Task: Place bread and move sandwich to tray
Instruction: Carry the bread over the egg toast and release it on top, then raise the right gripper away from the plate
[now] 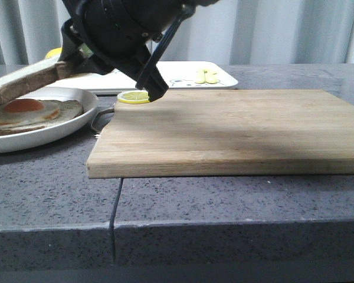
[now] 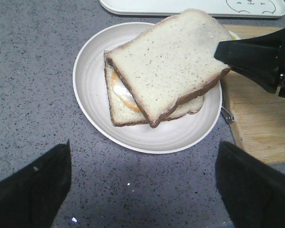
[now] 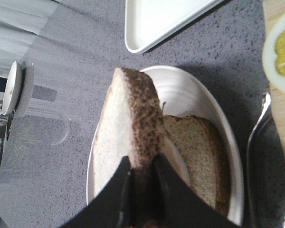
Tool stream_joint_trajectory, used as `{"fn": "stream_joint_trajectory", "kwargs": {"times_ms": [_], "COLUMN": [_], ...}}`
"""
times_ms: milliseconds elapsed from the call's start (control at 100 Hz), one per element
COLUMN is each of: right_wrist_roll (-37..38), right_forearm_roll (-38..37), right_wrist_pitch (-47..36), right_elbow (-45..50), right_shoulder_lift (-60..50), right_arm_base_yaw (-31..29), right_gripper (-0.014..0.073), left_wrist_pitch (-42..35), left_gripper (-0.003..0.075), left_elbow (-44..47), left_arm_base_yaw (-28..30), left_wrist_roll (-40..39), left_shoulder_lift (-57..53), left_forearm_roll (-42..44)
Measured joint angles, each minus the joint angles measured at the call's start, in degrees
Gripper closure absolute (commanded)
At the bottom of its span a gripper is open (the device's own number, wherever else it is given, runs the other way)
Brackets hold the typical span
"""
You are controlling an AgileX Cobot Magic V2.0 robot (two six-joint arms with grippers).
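Note:
My right gripper [image 3: 141,175] is shut on the crust edge of the bread [image 3: 133,123], a thick white slice. It holds the bread tilted just above the sandwich's lower slice [image 3: 194,152]. That slice bears the fried egg [image 1: 23,107] and lies on a round white plate [image 1: 76,121]. In the left wrist view the bread [image 2: 171,61] covers most of the egg slice [image 2: 121,102], with the right gripper [image 2: 256,57] at its corner. My left gripper [image 2: 142,190] is open and empty over the grey counter beside the plate [image 2: 95,85]. The tray [image 1: 224,79] lies behind the plate.
A wooden board [image 1: 236,130] lies right of the plate, with a lemon slice [image 1: 134,97] at its back left corner. A metal handle [image 3: 259,137] lies between plate and board. Small pale yellow pieces [image 1: 205,76] sit on the tray. The counter has a seam [image 1: 117,200].

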Motion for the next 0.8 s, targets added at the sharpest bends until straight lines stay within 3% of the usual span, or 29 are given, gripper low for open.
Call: {"fn": "stream_joint_trajectory", "kwargs": {"times_ms": [460, 530, 730, 800], "right_wrist_roll": [0.12, 0.09, -0.88, -1.00], "right_forearm_roll": [0.23, 0.32, 0.32, 0.32], "right_wrist_pitch": [0.33, 0.44, 0.56, 0.56], "right_elbow": [0.00, 0.00, 0.00, 0.00], "right_shoulder_lift": [2.40, 2.40, 2.40, 2.40], "right_arm_base_yaw": [0.56, 0.56, 0.56, 0.56], "right_gripper": [0.0623, 0.0554, 0.0215, 0.0145], "left_wrist_pitch": [0.00, 0.00, 0.00, 0.00], "left_gripper": [0.0146, 0.0146, 0.0146, 0.0146], "left_elbow": [0.00, 0.00, 0.00, 0.00], "left_arm_base_yaw": [0.00, 0.00, 0.00, 0.00], "left_wrist_roll": [0.00, 0.00, 0.00, 0.00], "left_shoulder_lift": [0.00, 0.00, 0.00, 0.00], "left_forearm_roll": [0.00, 0.00, 0.00, 0.00]}}
